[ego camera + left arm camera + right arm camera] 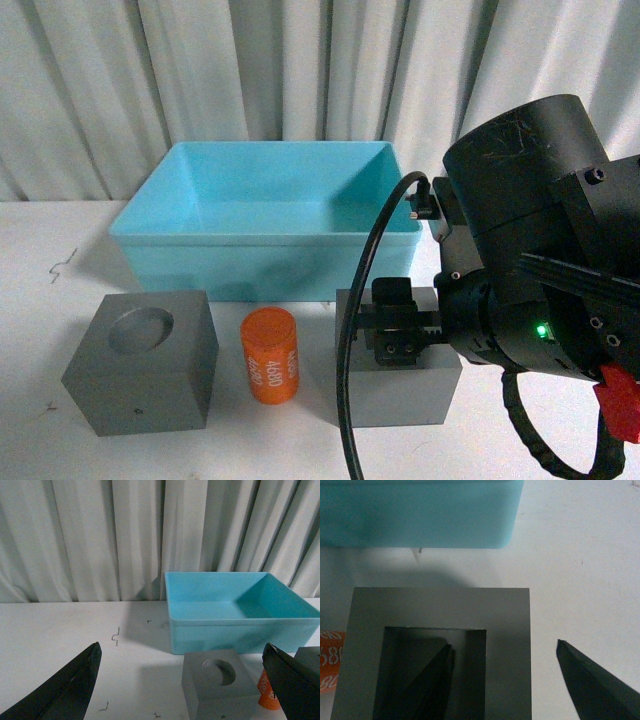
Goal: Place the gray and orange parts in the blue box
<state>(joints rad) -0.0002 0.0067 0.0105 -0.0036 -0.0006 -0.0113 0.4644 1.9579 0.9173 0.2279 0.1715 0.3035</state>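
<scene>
Now right gripper point(395, 338), lower centre of frame, jaws apart astride right cube point(400, 396) wall; left gripper point(181, 650) jaws apart too.

1. Soft, even light, fairly bright; front view is sharp.
2. Faint shadows fall on the desk point(50, 630) beside the blue box point(220, 630).
3. Right wrist view's pretty blurry up close.

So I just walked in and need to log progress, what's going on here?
The right gripper is down at the gray cube with the rectangular recess, open, one finger in the recess and one outside its wall. The round-recess gray cube and orange cylinder stand in front of the blue box, which holds nothing. The left gripper hangs open and empty.
</scene>
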